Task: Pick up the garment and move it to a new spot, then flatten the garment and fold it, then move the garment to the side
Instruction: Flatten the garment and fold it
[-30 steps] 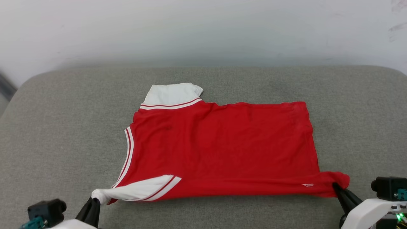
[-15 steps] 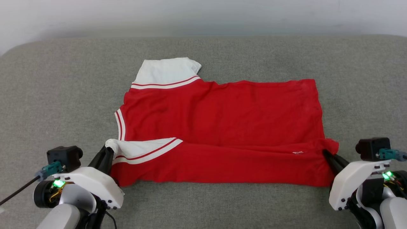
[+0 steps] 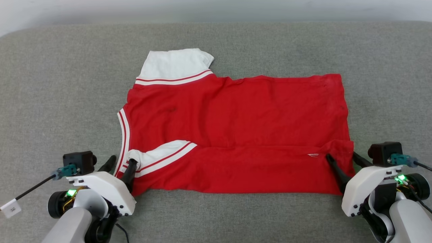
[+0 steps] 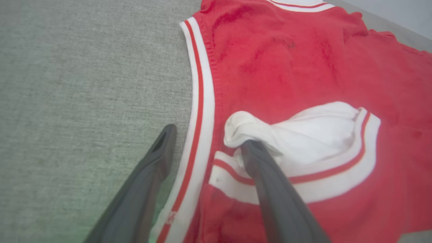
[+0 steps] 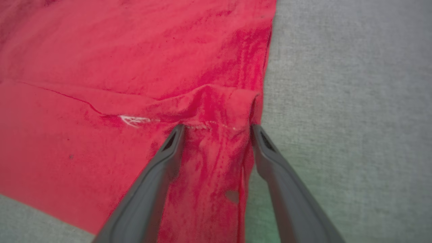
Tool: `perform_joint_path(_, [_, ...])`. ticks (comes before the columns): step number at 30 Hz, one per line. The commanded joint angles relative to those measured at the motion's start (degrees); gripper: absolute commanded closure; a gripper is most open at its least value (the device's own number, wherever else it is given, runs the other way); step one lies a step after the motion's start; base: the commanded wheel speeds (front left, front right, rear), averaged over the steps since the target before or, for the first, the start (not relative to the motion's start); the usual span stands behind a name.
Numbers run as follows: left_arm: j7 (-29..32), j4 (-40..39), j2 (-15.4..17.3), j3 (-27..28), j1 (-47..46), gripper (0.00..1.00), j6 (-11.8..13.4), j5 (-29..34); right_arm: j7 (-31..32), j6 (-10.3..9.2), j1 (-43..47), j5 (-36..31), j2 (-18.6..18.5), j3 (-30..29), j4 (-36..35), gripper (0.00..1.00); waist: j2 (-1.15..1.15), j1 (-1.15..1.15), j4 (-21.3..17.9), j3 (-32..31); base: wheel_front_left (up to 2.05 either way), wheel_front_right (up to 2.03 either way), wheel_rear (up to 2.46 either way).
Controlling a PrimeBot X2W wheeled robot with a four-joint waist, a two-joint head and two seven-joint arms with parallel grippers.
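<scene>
Grey fabric cushion (image 3: 50,84) under everything. Left gripper (image 3: 121,164) fingers spread apart, one tip on folded-over white sleeve (image 3: 158,151), other over bare cushion. Red garment (image 3: 236,118) lies flat mid-cushion, near edge folded up. Right gripper (image 3: 341,158) spread wide, straddling hem corner, not pinching.

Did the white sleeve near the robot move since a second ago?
Yes. The near sleeve went away from the robot, folded onto the red garment, closer to the far sleeve, which stayed put.

Head looks down, wrists close, sharing garment (image 3: 236,128)
</scene>
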Motion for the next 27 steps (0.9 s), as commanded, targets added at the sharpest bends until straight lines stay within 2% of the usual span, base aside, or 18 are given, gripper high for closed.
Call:
perform_joint_path(1, [-0.49, 0.88, 0.02, 0.22, -0.35, 0.00, -0.33, -0.42, -1.46, -0.04, -0.29, 0.07, -0.52, 0.62, 0.90, 0.00, 0.00, -0.01, -0.13, -0.59, 0.00, 0.00, 0.00])
perform_joint_path(7, [0.01, 0.64, 2.05, 1.26, 1.54, 0.00, -0.19, -1.30, -10.29, -0.04, 0.80, 0.78, -0.42, 0.58, -0.10, 0.00, 0.00, -0.01, -0.67, -3.26, 0.00, 0.00, 0.00])
perform_joint_path(13, [3.80, -5.52, 6.76, 2.46, 3.85, 0.00, 1.47, -1.91, -16.94, -0.04, 3.29, -0.68, 0.72, -1.25, -5.14, 0.00, 0.00, -0.01, -1.41, -6.28, 0.00, 0.00, 0.00])
perform_joint_path(22, [18.84, -18.55, 16.20, 2.68, 8.57, 0.00, 5.13, -5.27, -18.15, -0.03, 8.70, -4.33, 4.79, -4.76, -16.44, 0.00, 0.00, -0.01, -3.63, -7.35, 0.00, 0.00, 0.00])
perform_joint_path(27, [26.75, -22.74, 19.74, 2.31, 10.78, 0.00, 6.65, -8.21, -17.33, -0.04, 11.00, -5.49, 6.90, -5.20, -21.88, 0.00, 0.00, -0.01, -5.54, -5.15, 0.00, 0.00, 0.00])
